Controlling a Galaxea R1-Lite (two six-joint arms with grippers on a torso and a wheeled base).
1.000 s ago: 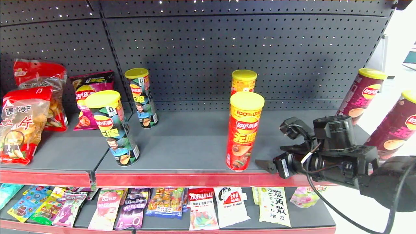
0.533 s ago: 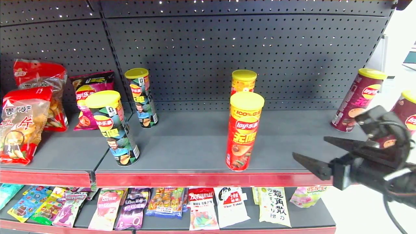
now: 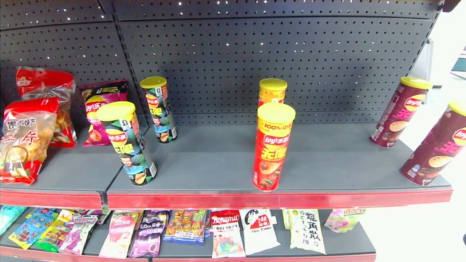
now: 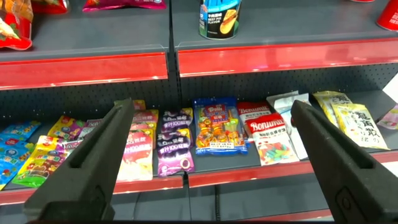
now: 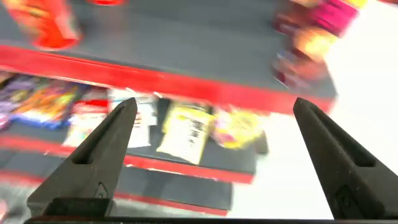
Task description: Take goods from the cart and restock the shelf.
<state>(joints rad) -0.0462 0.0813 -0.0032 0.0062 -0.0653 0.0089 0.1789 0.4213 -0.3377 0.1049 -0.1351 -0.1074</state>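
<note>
Maroon chip can (image 3: 435, 145) stands on shelf (image 3: 218, 156), apart from the spread right fingers (image 5: 93, 162).

Head camera: high, close, looking forward and down onto upper shelf (image 3: 218, 160). Left wrist camera: lower, facing lower shelf (image 4: 217, 162) from near. Right wrist camera: aimed toward the shelves' right end. All three share the red front edge (image 3: 233, 200).

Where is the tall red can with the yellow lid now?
In the head view, the red can stands upright near the front edge of the upper shelf, about its middle, directly in front of another yellow-lidded can.
</note>
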